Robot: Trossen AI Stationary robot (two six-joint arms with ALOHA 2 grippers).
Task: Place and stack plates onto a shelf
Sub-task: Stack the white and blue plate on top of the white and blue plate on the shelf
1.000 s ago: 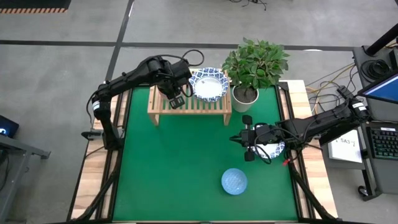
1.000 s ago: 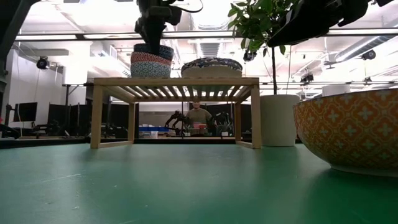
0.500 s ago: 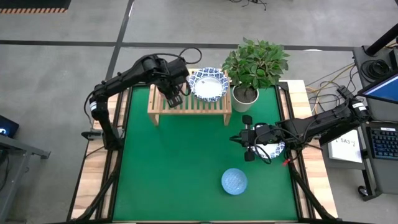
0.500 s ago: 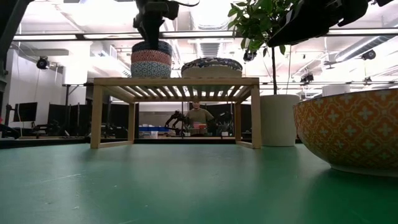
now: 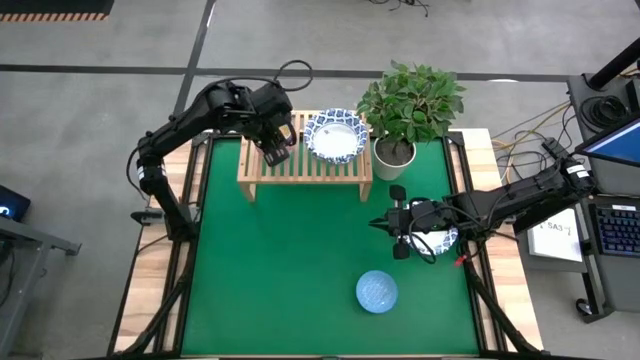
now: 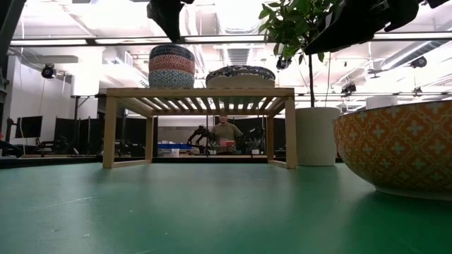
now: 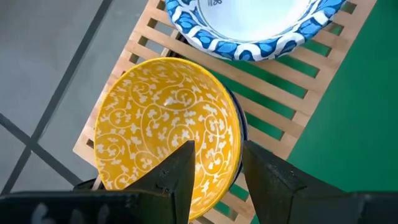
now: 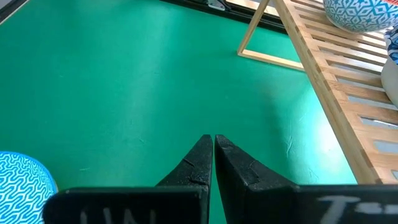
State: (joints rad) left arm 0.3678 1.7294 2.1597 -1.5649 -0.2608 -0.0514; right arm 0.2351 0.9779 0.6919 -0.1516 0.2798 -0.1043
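High view has the left gripper (image 5: 277, 137) over the shelf's (image 5: 304, 170) left end, fingers apart and clear of the yellow bowl (image 7: 166, 129) (stacked on others). Blue-rimmed plates (image 5: 335, 136) sit alongside. Right gripper (image 5: 397, 221), clenched empty, hovers near the orange bowl (image 6: 395, 147).

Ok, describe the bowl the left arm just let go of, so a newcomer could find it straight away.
Start at the light-wood shelf at the table's far edge, beside the potted plant. On its slatted top, at the end away from the plant, sits a stack of small bowls under the left end effector. The one meant is the top one, the yellow bowl with white scrollwork inside; its neighbour, the white plate, is wider with a blue-patterned rim.
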